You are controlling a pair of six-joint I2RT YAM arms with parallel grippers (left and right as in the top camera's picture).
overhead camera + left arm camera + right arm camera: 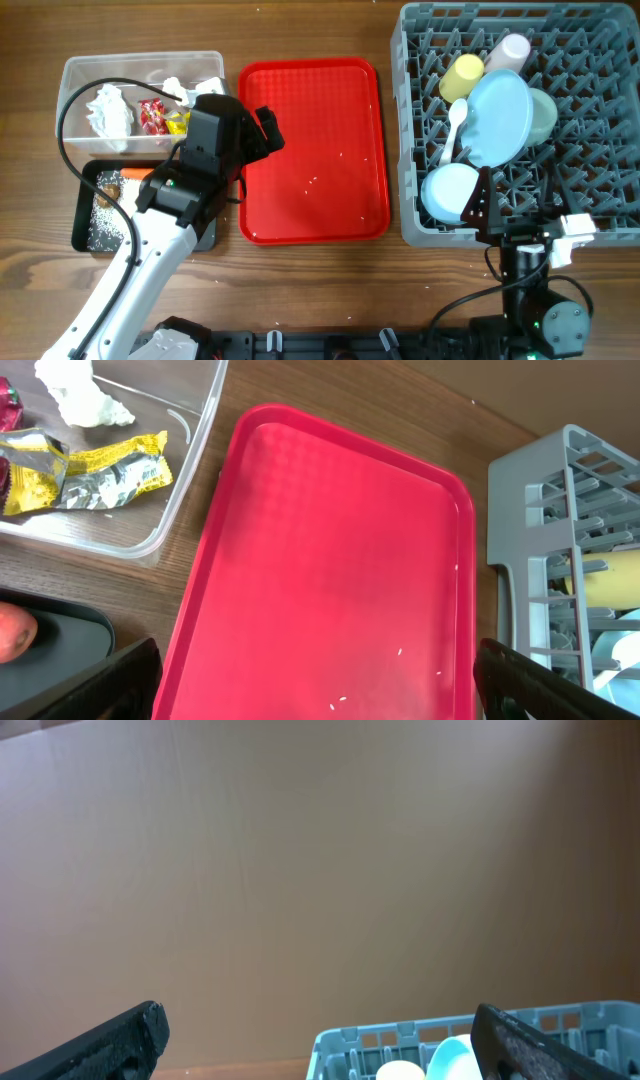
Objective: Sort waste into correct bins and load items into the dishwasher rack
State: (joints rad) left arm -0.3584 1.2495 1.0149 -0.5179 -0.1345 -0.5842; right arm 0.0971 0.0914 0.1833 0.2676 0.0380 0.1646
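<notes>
Presently: left gripper (270, 133) hangs over the red tray's (370, 215) left edge, fingers (110, 680) spread wide, nothing between them. Right gripper (482, 205) sits at the rack's (410, 120) near rim beside a bowl (450, 190), likewise spread and empty.

Loose grains (315, 180) lie scattered on the red tray, right of the left gripper, toward the tray's middle. Too small to show any axis. Left arm clearly nearer; right arm well apart, across the tray. Probably the last waste to clear.

Rest looks sorted: tissues (108, 110) and wrappers (155, 115) in the tub (70, 80), carrot (110, 178) in the black tray (80, 215). Plate (500, 115), yellow cup (463, 72), pink cup (510, 50) and spoon (455, 125) are in the rack.

Left wrist view resolves single grains (400, 652) that overhead barely shows. Right wrist view gives only a plain brown surface and the rack's top, no waste.
</notes>
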